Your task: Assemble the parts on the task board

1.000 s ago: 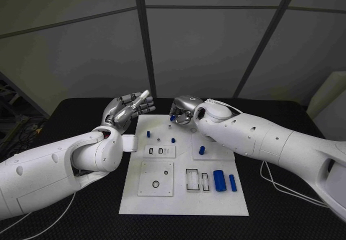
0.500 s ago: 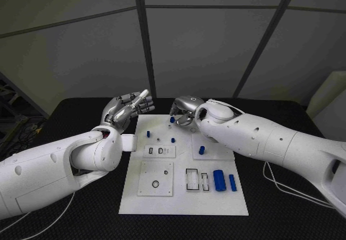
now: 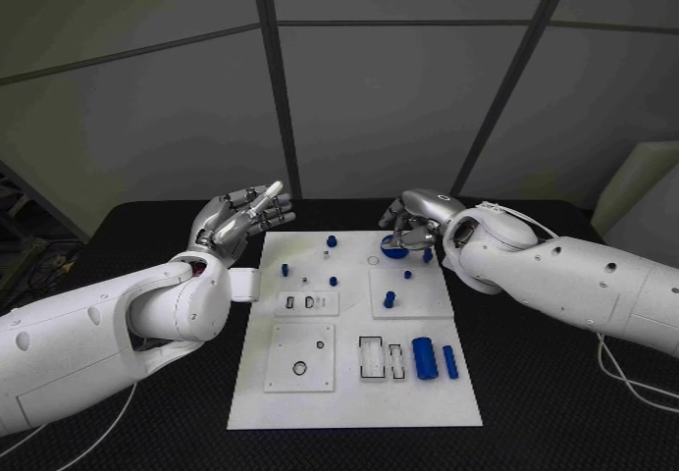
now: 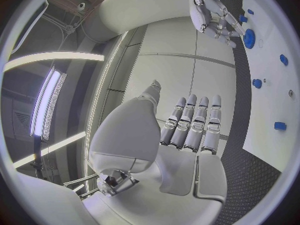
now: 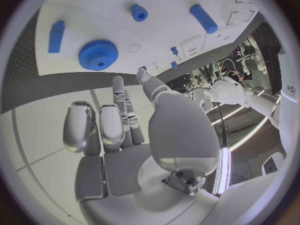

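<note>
The fingers of the left hand (image 3: pixel 240 218) stand straight and side by side, thumb set apart, holding nothing, raised off the far left corner of the task board (image 3: pixel 276 392). The right hand (image 3: pixel 412 222) hangs over the board's far right corner with its fingers curled downward and loosely parted; the wrist view shows nothing in them, though from the head view I cannot tell whether the fingertips touch the blue gear (image 3: pixel 394 252) lying just beneath. The white board lies in the middle of the black table (image 3: pixel 566 392). On its near right sits a thick blue cylinder (image 3: pixel 423 356), a thinner blue bar (image 3: pixel 450 361) just beside it. Small blue pegs (image 3: pixel 332 240) stand across the far half.
</note>
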Controlling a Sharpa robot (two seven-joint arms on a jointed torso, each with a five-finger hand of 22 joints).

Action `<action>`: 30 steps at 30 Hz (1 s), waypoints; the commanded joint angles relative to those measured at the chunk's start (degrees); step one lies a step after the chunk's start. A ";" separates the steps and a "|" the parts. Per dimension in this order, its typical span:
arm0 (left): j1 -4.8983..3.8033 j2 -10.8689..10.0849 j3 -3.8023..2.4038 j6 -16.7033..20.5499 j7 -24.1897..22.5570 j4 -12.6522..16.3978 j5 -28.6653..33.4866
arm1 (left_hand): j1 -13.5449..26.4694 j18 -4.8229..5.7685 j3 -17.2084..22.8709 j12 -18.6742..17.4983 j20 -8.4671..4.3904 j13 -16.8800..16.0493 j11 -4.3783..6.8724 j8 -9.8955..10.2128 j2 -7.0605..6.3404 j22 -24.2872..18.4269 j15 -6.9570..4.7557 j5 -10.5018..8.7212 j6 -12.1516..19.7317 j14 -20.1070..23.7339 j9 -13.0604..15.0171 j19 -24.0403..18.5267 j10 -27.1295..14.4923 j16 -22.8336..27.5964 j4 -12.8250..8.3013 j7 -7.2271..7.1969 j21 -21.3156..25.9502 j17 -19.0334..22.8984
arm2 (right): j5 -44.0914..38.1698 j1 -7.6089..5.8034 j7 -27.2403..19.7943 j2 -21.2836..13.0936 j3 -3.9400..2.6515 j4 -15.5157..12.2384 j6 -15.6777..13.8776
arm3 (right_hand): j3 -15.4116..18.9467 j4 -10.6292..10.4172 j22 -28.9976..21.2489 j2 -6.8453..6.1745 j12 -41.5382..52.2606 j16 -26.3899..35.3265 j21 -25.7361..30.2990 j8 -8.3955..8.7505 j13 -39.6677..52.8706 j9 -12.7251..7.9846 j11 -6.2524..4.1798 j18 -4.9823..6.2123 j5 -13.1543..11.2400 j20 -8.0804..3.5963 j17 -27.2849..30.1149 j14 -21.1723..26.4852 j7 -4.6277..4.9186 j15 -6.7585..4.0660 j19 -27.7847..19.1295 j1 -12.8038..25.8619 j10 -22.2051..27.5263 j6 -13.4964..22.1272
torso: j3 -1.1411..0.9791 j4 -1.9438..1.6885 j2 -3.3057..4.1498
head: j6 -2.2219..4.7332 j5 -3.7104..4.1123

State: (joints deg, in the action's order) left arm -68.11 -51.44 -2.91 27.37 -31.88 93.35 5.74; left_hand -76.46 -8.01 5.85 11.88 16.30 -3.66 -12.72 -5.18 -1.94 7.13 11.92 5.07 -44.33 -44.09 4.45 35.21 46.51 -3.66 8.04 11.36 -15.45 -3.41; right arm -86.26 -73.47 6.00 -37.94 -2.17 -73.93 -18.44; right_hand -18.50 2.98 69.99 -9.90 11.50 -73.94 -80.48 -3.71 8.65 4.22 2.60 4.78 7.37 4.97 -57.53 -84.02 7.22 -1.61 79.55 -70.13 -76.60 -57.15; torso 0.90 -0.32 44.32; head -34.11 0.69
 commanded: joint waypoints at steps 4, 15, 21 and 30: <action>-0.11 -0.18 -0.06 -1.38 0.35 -0.01 -0.67 | -0.11 -0.78 -0.03 -0.25 0.12 0.06 -0.33 0.27 0.34 -0.07 0.00 0.15 0.40 0.45 -0.09 0.32 -0.01 0.35 -0.34 3.90 -0.32 0.06 | 5.68 -0.11 6.52 -3.32 -0.02 -1.75 1.44 | 5.32 -5.45 8.78 -1.45 7.51 -1.02 -4.48 -0.08 9.88 0.13 -1.55 -2.50 -0.23 -1.99 -0.72 -1.12 -1.37 -1.51 4.77 -1.95 -3.89 0.88 | -0.34 0.81 -0.20 | 0.12 -0.16; -0.11 0.07 -0.06 -1.87 0.67 -0.49 -0.70 | -0.15 -0.78 -0.03 -0.27 0.12 0.06 -0.32 0.28 0.34 -0.08 0.00 0.17 0.38 0.46 -0.09 0.31 -0.01 0.35 -0.41 3.89 -0.32 0.05 | 6.35 -0.10 8.98 -2.56 -0.02 0.15 4.42 | 11.47 -14.77 12.80 -1.60 37.19 -7.14 -6.34 -0.01 42.76 0.29 -1.19 -3.29 -0.17 -1.27 -11.58 -2.43 -0.81 -1.38 6.56 -7.63 -1.40 2.96 | -0.24 0.56 -0.02 | -0.04 0.04; -0.11 0.24 -0.06 -2.00 0.73 -0.67 -0.70 | -0.15 -0.78 -0.03 -0.27 0.12 0.06 -0.32 0.28 0.34 -0.08 0.00 0.17 0.38 0.46 -0.09 0.31 -0.01 0.35 -0.41 3.89 -0.32 0.05 | 6.34 -0.10 9.21 0.04 -0.04 2.91 5.26 | 11.71 -17.07 14.53 -1.40 48.03 -9.14 -7.11 -0.10 53.49 0.48 -1.12 -3.61 -0.02 -1.22 -15.61 -3.01 -0.67 -1.03 7.45 -9.14 -2.89 2.89 | -0.20 0.69 -0.03 | -0.14 -0.05; -0.11 0.43 -0.06 -2.09 0.81 -0.79 -0.70 | -0.15 -0.78 -0.03 -0.27 0.12 0.06 -0.32 0.28 0.34 -0.08 0.00 0.17 0.38 0.46 -0.09 0.31 -0.01 0.35 -0.41 3.89 -0.32 0.05 | 5.39 -0.10 9.36 3.22 -0.05 5.61 6.76 | 11.77 -17.91 15.58 -1.01 54.58 -10.45 -7.58 -0.08 59.82 0.60 -0.93 -3.83 0.14 -1.07 -18.36 -3.38 -0.62 -0.91 8.00 -9.66 -4.24 2.74 | -0.18 0.57 0.00 | -0.30 -0.08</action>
State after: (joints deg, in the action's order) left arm -68.13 -51.07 -2.89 26.14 -30.96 92.55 5.58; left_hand -76.46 -8.01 5.85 11.88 16.30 -3.66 -12.72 -5.18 -1.94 7.15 11.92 5.07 -44.33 -44.09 4.41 35.21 46.51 -3.66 8.04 11.36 -15.45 -3.42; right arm -80.38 -73.45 14.94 -34.90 -2.17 -68.59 -13.25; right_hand -6.66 -14.63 74.93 -10.98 65.97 -84.06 -87.83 -3.72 68.41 4.78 1.64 1.73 7.33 3.50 -74.95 -84.04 6.50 -2.99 83.87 -79.32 -80.36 -54.36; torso 0.69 0.27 44.32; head -34.39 0.62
